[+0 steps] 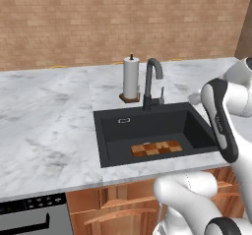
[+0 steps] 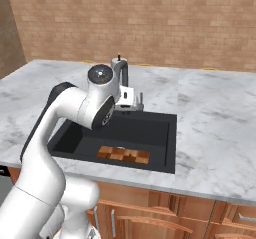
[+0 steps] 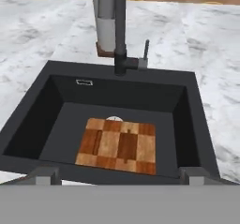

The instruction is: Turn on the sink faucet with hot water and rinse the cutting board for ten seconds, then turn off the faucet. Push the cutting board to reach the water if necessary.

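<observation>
In your marble counter [image 1: 49, 126], the sink [image 3: 28, 120] holds the board [image 3: 118, 145] flat near its front wall, long axis left-right; fingers [image 3: 44, 175] spread.

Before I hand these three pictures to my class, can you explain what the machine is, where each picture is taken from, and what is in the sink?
This is a white robot arm on a driving base, in a simulated kitchen. Two pictures come from cameras on the base, behind the arm to its left and right. The third comes from a camera on the hand, looking along the claw, whose two fingertips, standing apart at the bottom edge, hold nothing. In the marble counter sits a black sink. A checkered wooden cutting board lies flat on its floor, toward the front. Behind the sink stands a dark gooseneck faucet with a small side lever; no water is running. A white paper-towel roll stands beside it.
</observation>
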